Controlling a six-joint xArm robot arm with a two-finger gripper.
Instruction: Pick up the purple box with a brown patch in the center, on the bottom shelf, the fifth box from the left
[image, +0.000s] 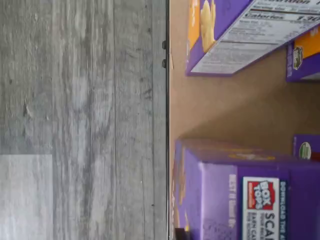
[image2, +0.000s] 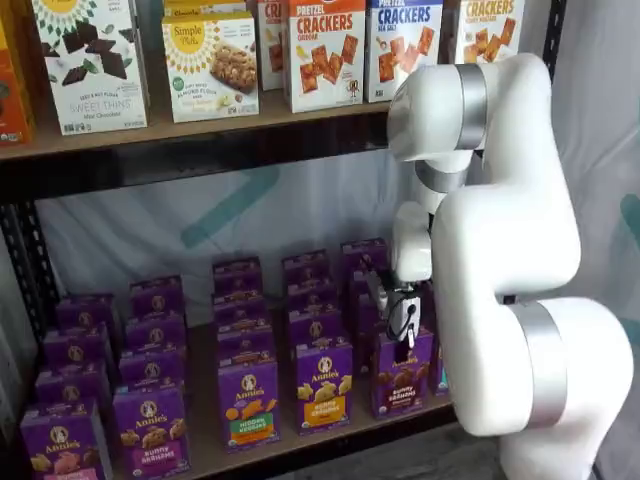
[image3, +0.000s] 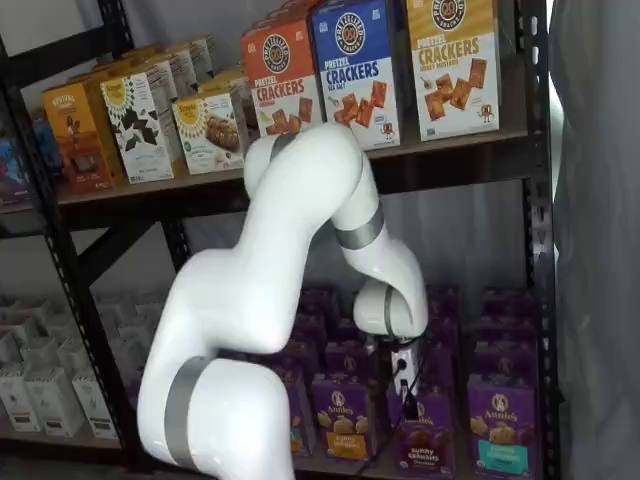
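Both shelf views: gripper (image2: 403, 345) closed on the purple box (image2: 400, 378).

Pretzel cracker cartons (image2: 324, 52) and a Sweet Thins box (image2: 92, 62) are seen on the upper shelf (image2: 190, 140), a purple carton with a teal patch (image3: 499, 424) is placed below, and grey plank flooring (image: 80, 100) is shown

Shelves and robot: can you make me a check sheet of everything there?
Surface: bottom shelf, tan board with a black rail.
Job's things: purple box with brown cookies, upright at the front.
Clutter: more purple cartons in rows; cracker boxes above.
Grippers: pincer closed on the purple box's top.
Cables: a black cable beside the pincer.
Surroundings: grey sheet behind, grey wood floor.
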